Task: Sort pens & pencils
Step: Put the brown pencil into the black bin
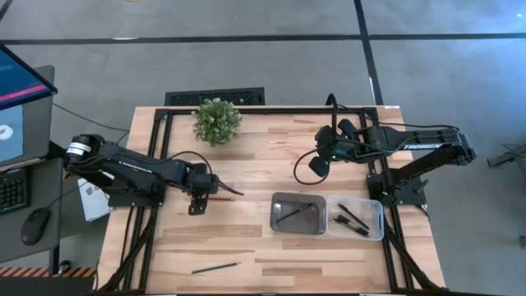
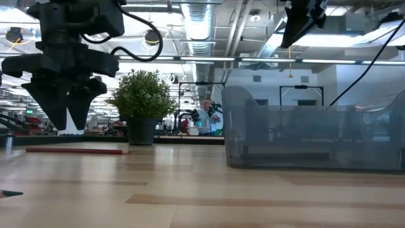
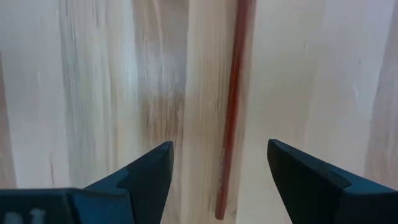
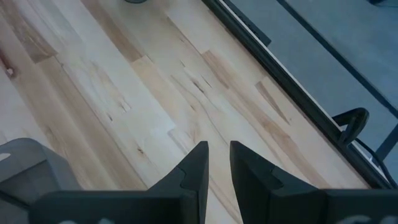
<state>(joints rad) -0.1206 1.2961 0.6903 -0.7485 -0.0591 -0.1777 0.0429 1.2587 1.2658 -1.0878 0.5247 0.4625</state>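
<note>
A thin reddish-brown pencil (image 3: 233,106) lies flat on the wooden table. My left gripper (image 3: 217,146) hangs open just above it, one finger on each side and neither touching; in the low view it (image 2: 66,111) hovers over the pencil (image 2: 76,151). A green pencil (image 1: 215,267) lies near the table's near edge. Another pencil (image 1: 296,214) lies in the grey plastic tray (image 1: 279,197). Black pens (image 1: 353,220) lie in the clear container (image 1: 378,205). My right gripper (image 4: 219,146) is nearly shut and raised over the table's far right part (image 1: 319,162).
A potted plant (image 1: 216,121) stands near the table's far edge. The tray and the clear container (image 2: 310,136) sit side by side right of centre. A black cable loops below the right arm. Bare wood lies between the left gripper and the tray.
</note>
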